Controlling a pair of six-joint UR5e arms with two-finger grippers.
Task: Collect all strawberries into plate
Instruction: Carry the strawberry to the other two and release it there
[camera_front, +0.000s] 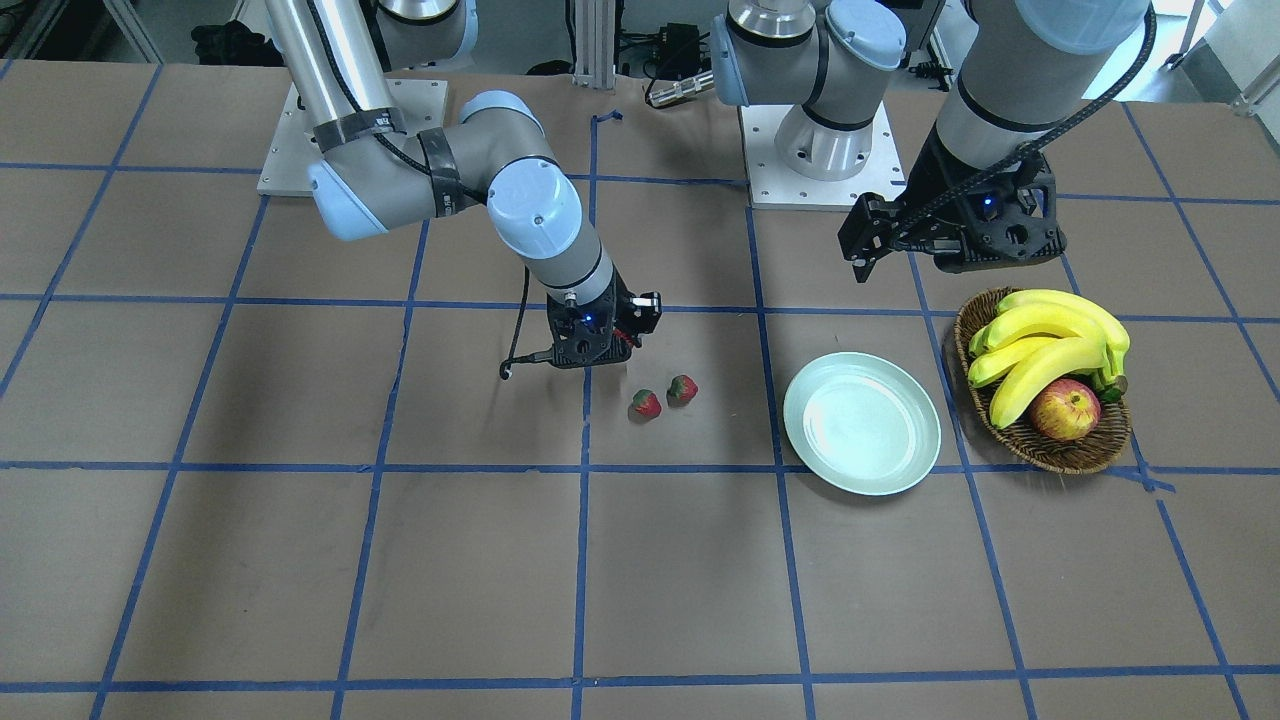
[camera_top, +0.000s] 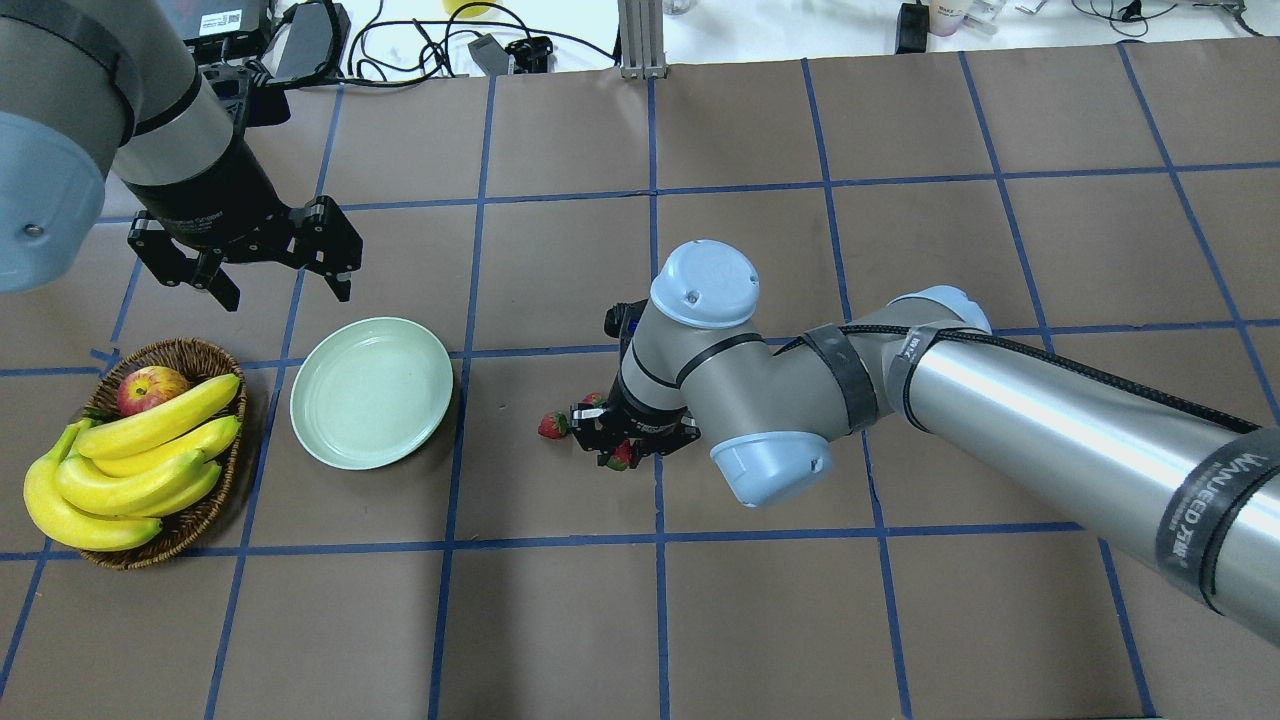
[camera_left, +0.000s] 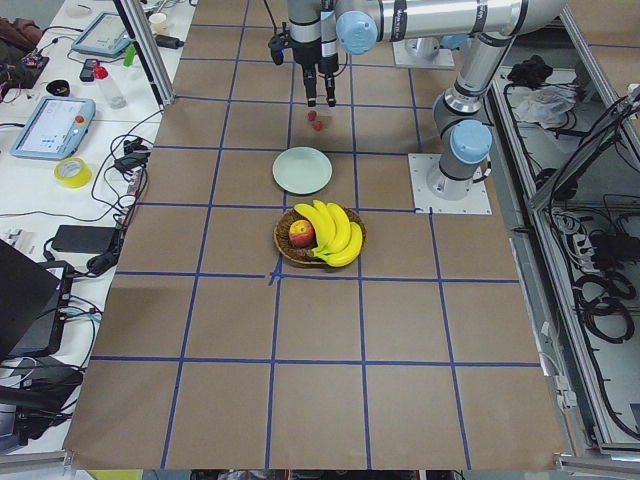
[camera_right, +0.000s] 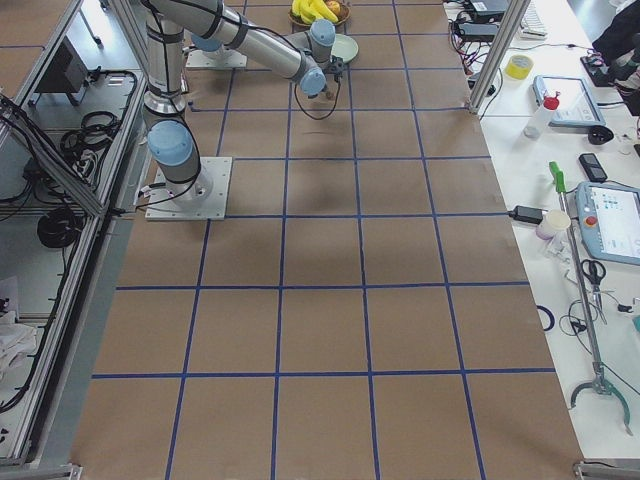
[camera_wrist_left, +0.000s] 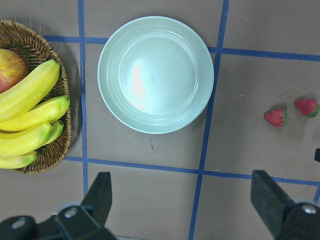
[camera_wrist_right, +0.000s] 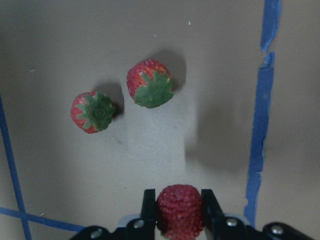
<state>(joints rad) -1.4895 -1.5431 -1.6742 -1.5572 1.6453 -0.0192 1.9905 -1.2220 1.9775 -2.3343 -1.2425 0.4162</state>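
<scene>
My right gripper (camera_wrist_right: 179, 207) is shut on a strawberry (camera_wrist_right: 179, 210) and holds it low over the table; it also shows in the overhead view (camera_top: 621, 455). Two more strawberries (camera_wrist_right: 150, 82) (camera_wrist_right: 93, 111) lie on the table just beyond it, seen from the front too (camera_front: 682, 389) (camera_front: 647, 403). The pale mint plate (camera_front: 862, 422) (camera_top: 372, 392) (camera_wrist_left: 156, 74) is empty and sits between the strawberries and the basket. My left gripper (camera_top: 285, 290) (camera_wrist_left: 182, 200) hangs open and empty above the table behind the plate.
A brown wicker basket (camera_top: 190, 352) (camera_front: 1060, 455) with bananas (camera_front: 1050, 340) and a red-yellow apple (camera_front: 1065, 410) stands right beside the plate, on the side away from the strawberries. Blue tape lines grid the brown table.
</scene>
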